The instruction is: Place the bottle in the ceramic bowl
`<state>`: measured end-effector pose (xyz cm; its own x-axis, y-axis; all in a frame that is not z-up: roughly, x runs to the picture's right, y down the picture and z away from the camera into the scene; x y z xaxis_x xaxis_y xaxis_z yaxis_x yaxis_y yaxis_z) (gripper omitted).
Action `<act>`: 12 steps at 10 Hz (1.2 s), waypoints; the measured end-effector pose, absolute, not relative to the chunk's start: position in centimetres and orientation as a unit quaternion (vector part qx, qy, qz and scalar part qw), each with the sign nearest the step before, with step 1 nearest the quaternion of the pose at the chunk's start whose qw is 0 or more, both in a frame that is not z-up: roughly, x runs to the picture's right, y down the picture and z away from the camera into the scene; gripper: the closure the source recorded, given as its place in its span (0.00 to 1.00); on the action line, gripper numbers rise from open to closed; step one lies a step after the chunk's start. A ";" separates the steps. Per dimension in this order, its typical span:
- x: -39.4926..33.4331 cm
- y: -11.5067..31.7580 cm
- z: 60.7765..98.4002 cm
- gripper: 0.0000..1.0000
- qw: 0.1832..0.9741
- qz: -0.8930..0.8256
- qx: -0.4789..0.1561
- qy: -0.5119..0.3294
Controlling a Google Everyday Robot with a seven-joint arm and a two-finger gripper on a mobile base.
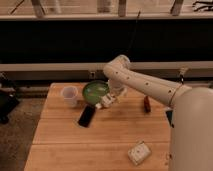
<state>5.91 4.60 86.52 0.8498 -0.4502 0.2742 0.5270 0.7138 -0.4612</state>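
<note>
The ceramic bowl (94, 89), green inside with a dark rim, sits at the back of the wooden table (100, 135). My gripper (111, 98) hangs at the bowl's right front edge, at the end of the white arm (145, 85) reaching in from the right. It is shut on the small white bottle (104, 102), which lies tilted, its lower end pointing left and down, just over the bowl's near rim.
A translucent white cup (69, 95) stands left of the bowl. A black phone (86, 115) lies in front of the bowl. A squarish white packet (139, 152) lies near the front right. A small dark red object (147, 103) lies at the right.
</note>
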 end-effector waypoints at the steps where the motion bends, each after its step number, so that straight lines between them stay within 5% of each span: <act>1: 4.9 4.2 87.0 1.00 0.923 -0.267 -0.266 -0.076; 8: -0.2 0.6 89.7 0.96 0.922 -0.288 -0.242 -0.087; 12: -1.2 0.3 90.8 0.60 0.923 -0.296 -0.232 -0.087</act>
<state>-1.23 0.34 90.85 0.8096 -0.5064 0.2968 0.5866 0.7173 -0.3761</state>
